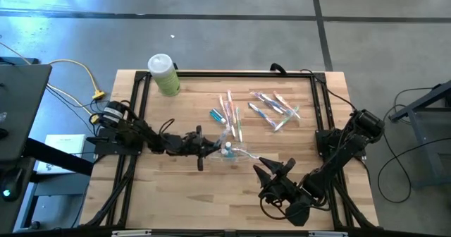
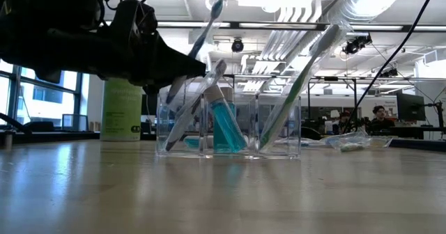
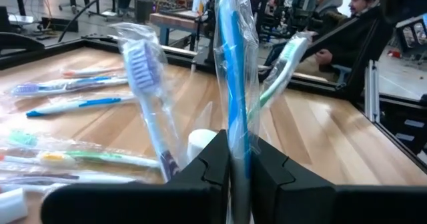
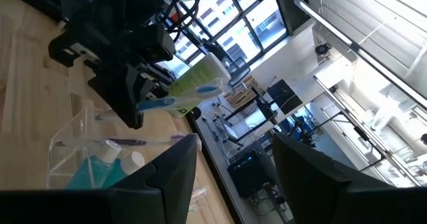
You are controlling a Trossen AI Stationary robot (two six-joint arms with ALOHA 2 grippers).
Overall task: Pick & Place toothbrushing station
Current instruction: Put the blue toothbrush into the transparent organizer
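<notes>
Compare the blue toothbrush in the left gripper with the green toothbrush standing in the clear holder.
The blue toothbrush is clamped between the shut fingers of the left gripper; the green toothbrush stands free, untouched by either gripper.
The blue one is at the clear holder's left end, the green one leans in its right compartment.
Their handles differ in colour, blue against green.
Both are in clear plastic wrappers.
</notes>
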